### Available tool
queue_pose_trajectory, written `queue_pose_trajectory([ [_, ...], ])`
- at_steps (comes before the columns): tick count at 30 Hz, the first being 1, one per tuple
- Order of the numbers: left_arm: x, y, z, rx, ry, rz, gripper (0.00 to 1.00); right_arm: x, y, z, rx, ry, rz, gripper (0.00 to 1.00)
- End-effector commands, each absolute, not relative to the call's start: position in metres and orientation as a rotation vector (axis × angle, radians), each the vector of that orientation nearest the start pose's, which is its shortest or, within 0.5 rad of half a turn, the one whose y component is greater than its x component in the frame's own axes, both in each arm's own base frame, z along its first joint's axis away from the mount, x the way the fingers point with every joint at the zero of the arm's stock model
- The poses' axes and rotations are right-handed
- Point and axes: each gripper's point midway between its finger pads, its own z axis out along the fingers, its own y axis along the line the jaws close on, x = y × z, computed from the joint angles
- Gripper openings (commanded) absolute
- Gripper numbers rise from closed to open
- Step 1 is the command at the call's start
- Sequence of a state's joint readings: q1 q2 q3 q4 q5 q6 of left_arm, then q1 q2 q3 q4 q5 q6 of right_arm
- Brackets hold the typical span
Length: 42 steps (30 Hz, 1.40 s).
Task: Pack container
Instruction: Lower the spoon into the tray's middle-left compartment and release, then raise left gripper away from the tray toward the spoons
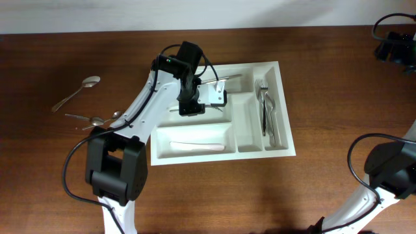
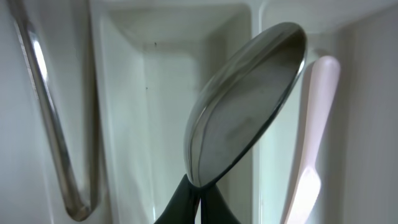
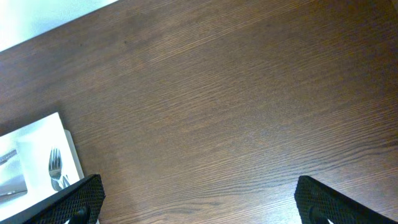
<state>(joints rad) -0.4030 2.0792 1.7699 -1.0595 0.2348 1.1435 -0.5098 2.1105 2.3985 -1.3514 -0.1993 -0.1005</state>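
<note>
Container point(image 1: 249, 130) lengthwise left-right, slightly skewed

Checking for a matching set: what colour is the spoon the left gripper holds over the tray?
Shiny silver; the spoon shows best in the left wrist view.

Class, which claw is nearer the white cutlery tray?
Left. The left claw hangs over the tray, gripping a spoon; the right claw stands open over table, off to its side.
</note>
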Motion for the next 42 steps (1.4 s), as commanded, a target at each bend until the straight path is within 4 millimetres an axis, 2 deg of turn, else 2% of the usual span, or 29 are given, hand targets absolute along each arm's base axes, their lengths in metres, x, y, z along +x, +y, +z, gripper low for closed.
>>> queue_pose_trajectory([
  [1,0.396,-0.204,0.071,2.042,2.08,-0.175,0.02,0.444,-0.211,0.257,0.476,2.555,0.04,0.99],
  [6,0.403,-0.191,0.041,2.089,2.149,-0.086,0.02,0.444,-0.211,0.257,0.476,2.555,0.041,0.99],
  [12,0.417,-0.194,0.037,2.047,2.135,-0.037,0.02,0.444,-0.211,0.257,0.476,2.555,0.04,0.99],
  [13,0.419,-0.195,0.038,2.034,2.138,-0.035,0.04,0.444,-0.211,0.257,0.476,2.555,0.04,0.99],
  [15,0.422,-0.197,0.042,1.996,2.157,-0.032,0.21,0.444,-0.211,0.257,0.476,2.555,0.041,0.99],
  [17,0.431,-0.201,0.056,1.872,2.217,-0.028,0.36,0.444,-0.211,0.257,0.476,2.555,0.04,0.99],
  [19,0.442,-0.205,0.077,1.729,2.269,-0.028,0.6,0.444,-0.211,0.257,0.476,2.555,0.04,0.99],
  [21,0.452,-0.209,0.106,1.597,2.293,-0.027,0.8,0.444,-0.211,0.257,0.476,2.555,0.04,0.99],
  [22,0.456,-0.211,0.122,1.554,2.289,-0.026,0.85,0.444,-0.211,0.257,0.476,2.555,0.041,0.99],
  [23,0.458,-0.212,0.138,1.525,2.279,-0.023,0.98,0.444,-0.211,0.257,0.476,2.555,0.04,0.99],
  [28,0.451,-0.202,0.218,1.457,2.212,0.01,0.99,0.444,-0.211,0.257,0.475,2.555,0.04,0.99],
  [31,0.445,-0.178,0.252,1.391,2.205,0.037,0.99,0.444,-0.211,0.257,0.476,2.555,0.04,0.99],
  [34,0.443,-0.133,0.266,1.289,2.274,0.066,0.99,0.444,-0.211,0.257,0.476,2.555,0.041,0.99],
  [37,0.443,-0.079,0.259,1.139,2.418,0.074,0.99,0.444,-0.211,0.257,0.476,2.555,0.04,0.99],
  [42,0.458,0.024,0.229,0.845,2.609,0.106,0.99,0.444,-0.211,0.257,0.476,2.555,0.04,0.99],
])
